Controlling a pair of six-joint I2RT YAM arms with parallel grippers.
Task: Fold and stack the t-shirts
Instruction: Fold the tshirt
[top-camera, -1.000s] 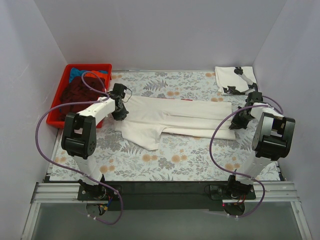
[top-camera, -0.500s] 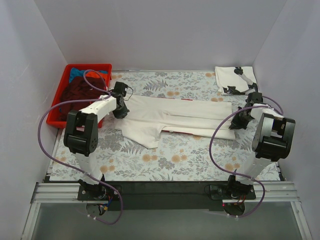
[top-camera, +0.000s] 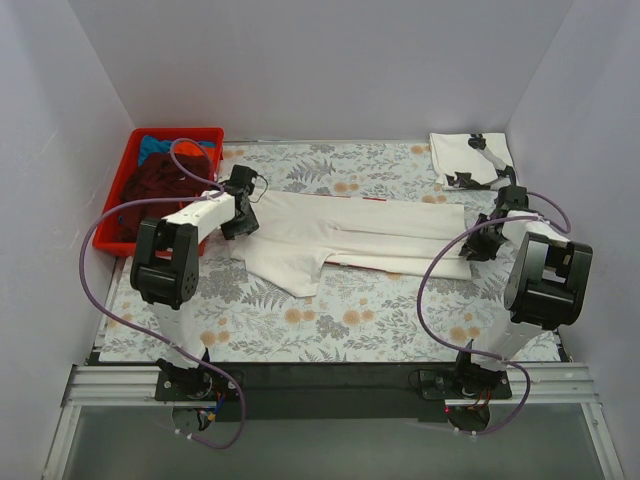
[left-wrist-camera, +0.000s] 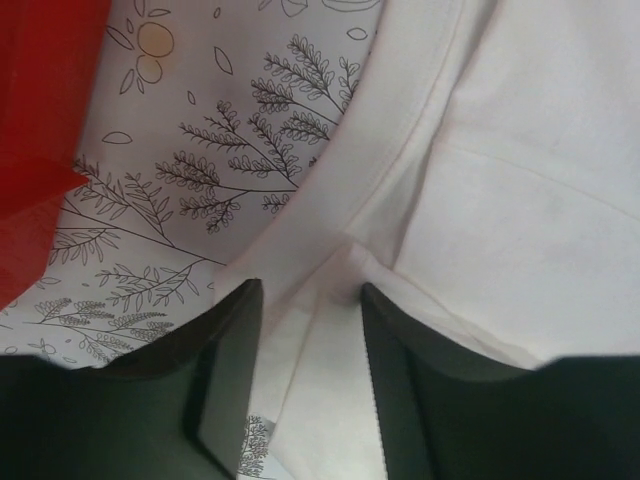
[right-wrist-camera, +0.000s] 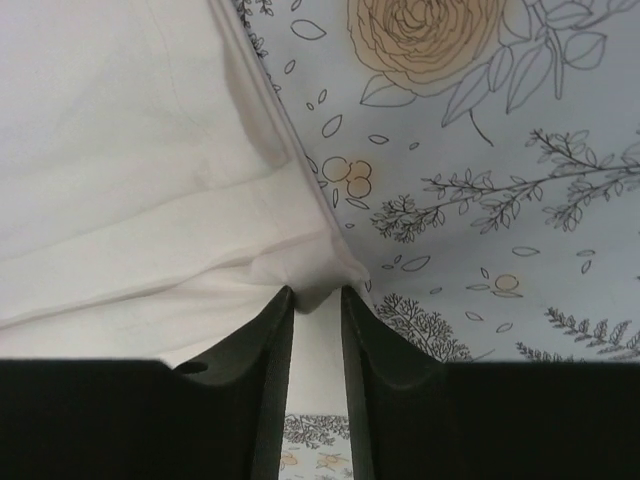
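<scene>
1. A table (top-camera: 350, 330) covered with a floral-print cloth is seen from above, with two robot arms bolted at its near edge.
2. A white t-shirt (top-camera: 350, 228) lies flat in a long band running left to right across the middle of the table, a little nearer the far edge. It is folded lengthwise, and one loose flap spreads toward the near edge on its left half.
3. A thin sliver of red shows along the shirt's far edge.
4. The left gripper (top-camera: 236, 226) is down on the shirt's left end. In its wrist view, a raised ridge of hemmed cloth runs between its dark fingers (left-wrist-camera: 225, 390), which stand a moderate way apart. They are opening around that ridge, not pinching it.
5. The right gripper (top-camera: 478, 246) is down on the shirt's right end. In its wrist view, the jaws are narrow and are opening, letting go of a bunched corner of the white cloth.
6. A second white tee with black print (top-camera: 470, 158) lies folded at the far right corner, apart from the long shirt.
7. A red crate (top-camera: 108, 238) stands at the far left corner. It holds a maroon tee (top-camera: 152, 182), with blue cloth (top-camera: 158, 147) behind it.
</scene>
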